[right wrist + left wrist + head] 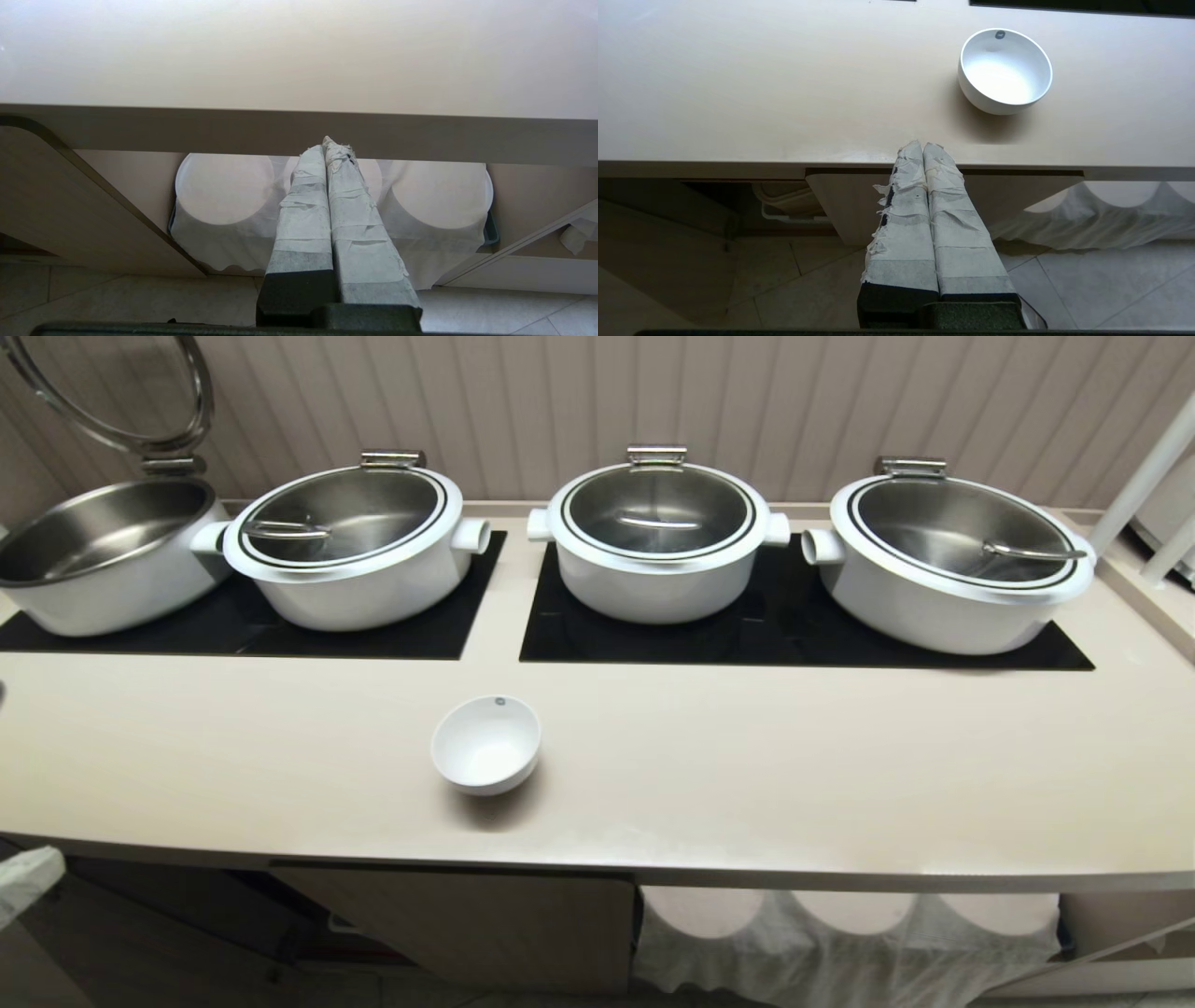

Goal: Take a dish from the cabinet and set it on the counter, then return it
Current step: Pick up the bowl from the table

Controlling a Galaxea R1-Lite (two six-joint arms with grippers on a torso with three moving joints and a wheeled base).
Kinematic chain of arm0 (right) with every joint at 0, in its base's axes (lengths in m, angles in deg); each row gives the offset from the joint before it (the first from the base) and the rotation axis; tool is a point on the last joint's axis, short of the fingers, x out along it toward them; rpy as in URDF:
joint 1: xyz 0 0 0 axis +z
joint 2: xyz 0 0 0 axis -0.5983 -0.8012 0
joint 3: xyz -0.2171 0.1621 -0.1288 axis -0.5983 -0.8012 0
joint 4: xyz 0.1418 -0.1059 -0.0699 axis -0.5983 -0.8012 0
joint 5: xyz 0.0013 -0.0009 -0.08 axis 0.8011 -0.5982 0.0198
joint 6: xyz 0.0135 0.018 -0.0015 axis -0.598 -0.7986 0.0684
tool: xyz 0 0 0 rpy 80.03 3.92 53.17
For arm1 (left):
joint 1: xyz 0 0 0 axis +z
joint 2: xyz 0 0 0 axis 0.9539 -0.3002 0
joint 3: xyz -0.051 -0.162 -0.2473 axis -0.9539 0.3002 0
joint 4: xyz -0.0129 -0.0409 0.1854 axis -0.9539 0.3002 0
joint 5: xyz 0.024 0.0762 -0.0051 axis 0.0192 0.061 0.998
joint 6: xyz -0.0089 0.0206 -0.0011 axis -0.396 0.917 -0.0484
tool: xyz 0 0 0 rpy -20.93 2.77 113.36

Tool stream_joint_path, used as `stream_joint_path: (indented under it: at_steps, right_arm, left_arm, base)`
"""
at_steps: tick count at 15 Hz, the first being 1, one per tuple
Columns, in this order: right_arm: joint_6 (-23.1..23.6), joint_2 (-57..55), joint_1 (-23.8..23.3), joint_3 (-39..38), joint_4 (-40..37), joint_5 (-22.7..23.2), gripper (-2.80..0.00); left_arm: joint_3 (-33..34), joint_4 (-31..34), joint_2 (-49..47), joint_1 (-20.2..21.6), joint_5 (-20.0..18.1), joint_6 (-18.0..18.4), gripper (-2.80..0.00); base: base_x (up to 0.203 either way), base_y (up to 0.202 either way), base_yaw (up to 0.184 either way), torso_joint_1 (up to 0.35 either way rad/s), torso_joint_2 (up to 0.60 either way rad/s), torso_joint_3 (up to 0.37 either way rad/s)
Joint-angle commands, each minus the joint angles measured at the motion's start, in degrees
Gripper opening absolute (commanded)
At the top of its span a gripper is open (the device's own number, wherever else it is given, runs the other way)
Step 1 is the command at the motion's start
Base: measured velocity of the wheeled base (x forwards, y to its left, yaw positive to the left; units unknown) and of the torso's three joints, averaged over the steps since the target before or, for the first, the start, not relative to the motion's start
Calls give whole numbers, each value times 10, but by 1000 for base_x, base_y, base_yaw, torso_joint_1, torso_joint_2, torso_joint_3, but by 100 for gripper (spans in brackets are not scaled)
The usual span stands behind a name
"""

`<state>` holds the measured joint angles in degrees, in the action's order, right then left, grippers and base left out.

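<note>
Pointing at the counter's point(784, 93) rounded front edge, the left gripper point(923, 148) has its paper-taped fingers pressed together and holds nothing. At its one o'clock the small white bowl point(1004, 71), smooth, round and glossy, sits upright on the cream top. Lower down, the right gripper point(327, 145), likewise pressed together, faces cloth-draped white stacks point(224, 191) in the open cabinet point(93, 205).

The left gripper point(923, 145) has two long flat fingers point(906, 224) wrapped in white crinkly tape with frayed edges. Near the bottom the tape stops and the fingers are black, on a dark block. The right gripper point(324, 143) looks the same: white taped fingers point(306, 219), black base.
</note>
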<state>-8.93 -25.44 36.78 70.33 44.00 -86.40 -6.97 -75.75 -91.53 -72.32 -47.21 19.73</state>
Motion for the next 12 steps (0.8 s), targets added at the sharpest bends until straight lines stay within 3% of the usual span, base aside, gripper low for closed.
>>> stream_joint_path:
  at_steps: [1, 7, 12]
  right_arm:
    - [0, 0, 1, 0, 0, 0, -280]
    - [0, 0, 0, 0, 0, 0, -280]
    - [0, 0, 0, 0, 0, 0, -280]
  left_arm:
    - [-29, -1, -85, 1, 1, -14, -280]
    - [-104, 1, -207, 1, 8, -34, -280]
    - [-124, 7, -279, 2, 10, -35, -280]
  base:
    - [0, 0, 0, 0, 0, 0]
    - [0, 0, 0, 0, 0, 0]
    - [0, 0, 0, 0, 0, 0]
